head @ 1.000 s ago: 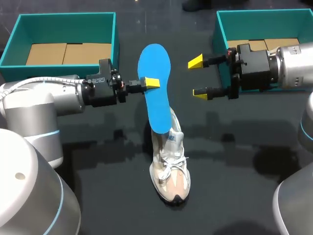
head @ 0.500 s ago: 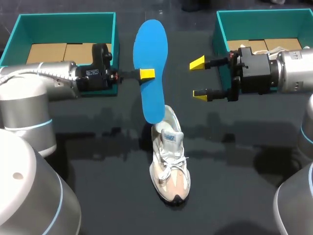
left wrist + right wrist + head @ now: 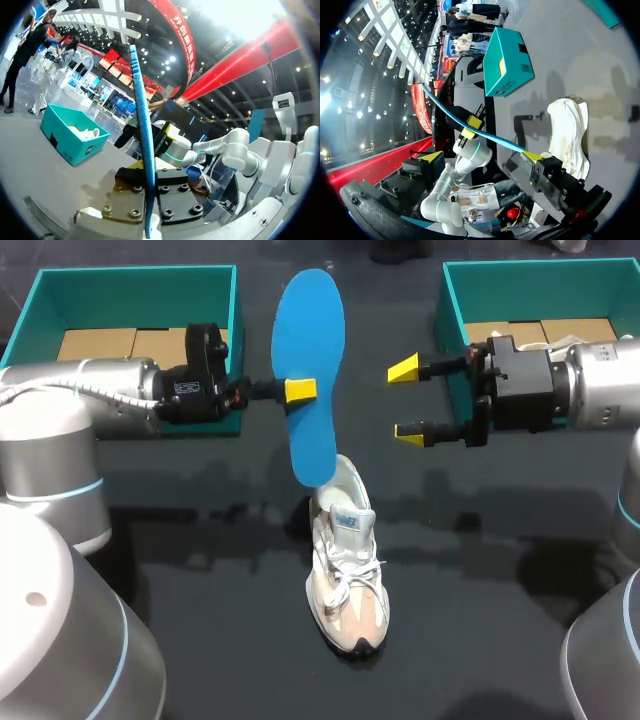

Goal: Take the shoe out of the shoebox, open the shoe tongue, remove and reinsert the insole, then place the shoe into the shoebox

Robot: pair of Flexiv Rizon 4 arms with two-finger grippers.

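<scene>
Plainly, left end effector [image 3: 300, 391] pinches the insole [image 3: 310, 335], tip by the shoe [image 3: 346, 575]; right end effector [image 3: 406, 400] spread

Clear gap between insole [image 3: 310, 340] and right pincer [image 3: 405, 400], shoe [image 3: 346, 580] perhaps overhung

Even light from overhead falls on the dark worktop [image 3: 200, 660] in the head view, and the surface gives back almost no glare. Shadows there are soft and doubled: faint patches lie left of the shoe [image 3: 347, 580] and below the right arm [image 3: 590, 390]. The pale shoe and the blue insole [image 3: 308, 370] are well lit, neither washed out. In the left wrist view a strong white glare from ceiling lamps burns out the area above the insole [image 3: 142, 125], and lines bow toward the black rim. In the right wrist view the worktop [image 3: 580, 60] looks pale and bright, with soft grey shadows beside the shoe [image 3: 567, 130].
</scene>
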